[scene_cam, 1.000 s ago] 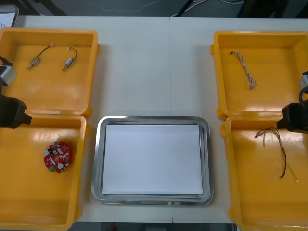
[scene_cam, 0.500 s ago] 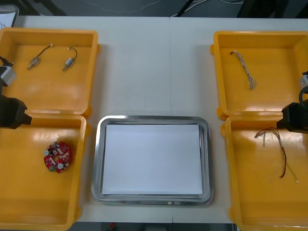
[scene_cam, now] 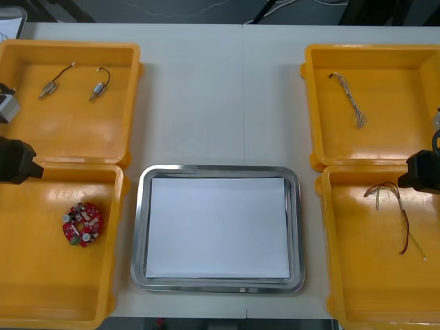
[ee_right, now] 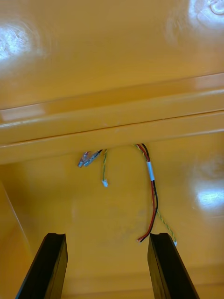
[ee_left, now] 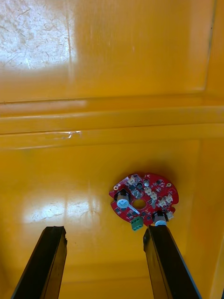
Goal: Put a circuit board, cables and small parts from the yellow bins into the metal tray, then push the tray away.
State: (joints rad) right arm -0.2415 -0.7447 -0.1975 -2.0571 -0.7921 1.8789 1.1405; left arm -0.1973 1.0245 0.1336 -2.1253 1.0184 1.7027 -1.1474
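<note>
A round red circuit board (scene_cam: pixel 82 224) lies in the near left yellow bin (scene_cam: pixel 41 295). My left gripper (ee_left: pixel 105 264) hangs open above that bin, and the circuit board (ee_left: pixel 143 198) sits just beyond its right finger (ee_left: pixel 169 261). Over the near right bin (scene_cam: pixel 364 289) my right gripper (ee_right: pixel 107 266) is open too, with the red and yellow cable (ee_right: pixel 152 196) lying ahead of its fingers. The same cable (scene_cam: pixel 400 216) rests on that bin's floor. Between the bins stands the metal tray (scene_cam: pixel 140 227), white inside, with nothing in it.
The far left bin (scene_cam: pixel 69 137) holds two small metal parts (scene_cam: pixel 49 87) (scene_cam: pixel 100 87). A twisted blue and white cable (scene_cam: pixel 350 101) lies in the far right bin (scene_cam: pixel 371 148). Bare table stretches beyond the tray. Each arm shows at its own side edge.
The left arm has hardly moved. The right arm has shifted a little toward the near side. Nothing else moved.
</note>
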